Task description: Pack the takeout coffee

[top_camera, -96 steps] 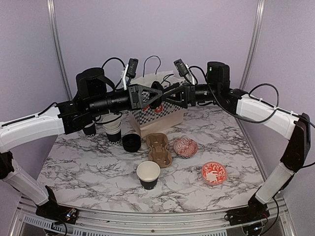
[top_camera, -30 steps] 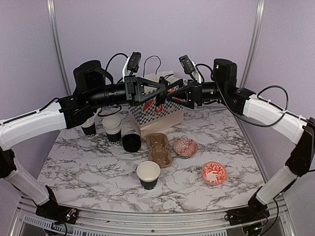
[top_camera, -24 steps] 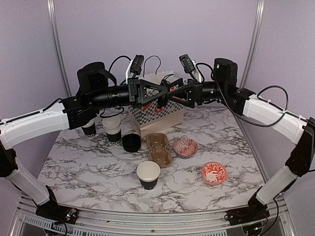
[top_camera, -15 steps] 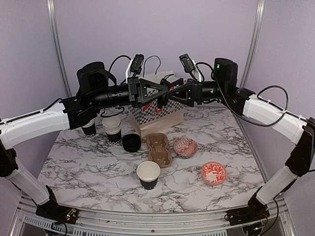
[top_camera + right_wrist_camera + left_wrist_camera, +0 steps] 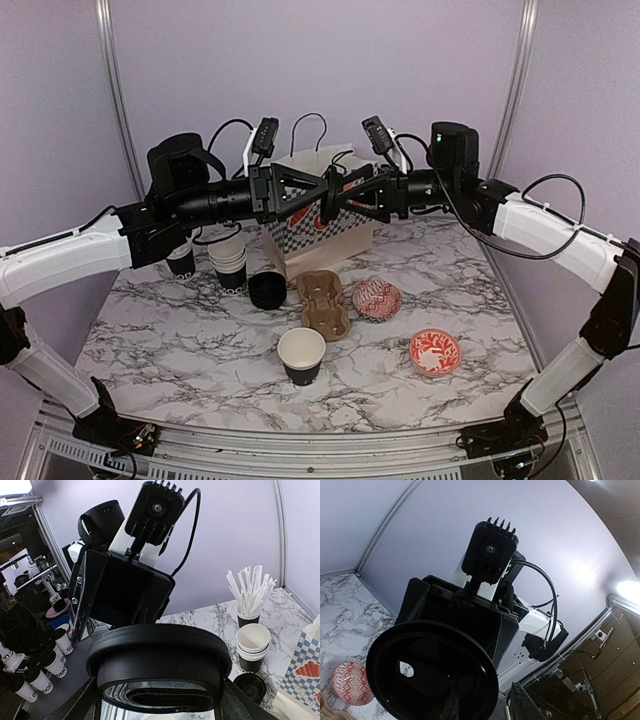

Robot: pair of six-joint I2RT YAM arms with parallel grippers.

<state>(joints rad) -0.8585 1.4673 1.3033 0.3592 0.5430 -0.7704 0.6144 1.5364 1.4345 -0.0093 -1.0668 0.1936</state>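
My two grippers meet in mid-air in front of the paper bag [image 5: 322,228]. My right gripper [image 5: 346,195] is closing on a round black plastic lid [image 5: 335,193], which looks oval between its fingers in the right wrist view [image 5: 160,665]. My left gripper [image 5: 324,192] faces it. The lid's rim [image 5: 427,680] reaches between the left fingers, but I cannot tell if they clamp it. An open black paper cup with a white inside [image 5: 301,355] stands at front centre. A stack of the same cups [image 5: 228,262] stands at back left and also shows in the right wrist view [image 5: 253,647].
A brown cardboard cup carrier [image 5: 322,303] lies in front of the bag. Another black lid [image 5: 268,290] lies left of it. Two red-and-white bowls [image 5: 377,299] [image 5: 435,351] sit to the right. A black cup of straws [image 5: 248,605] stands behind the cup stack.
Both grippers stay together at the lid in front of the bag. My left arm has drawn slightly back to the left and sunk a little. Nothing on the table has moved.
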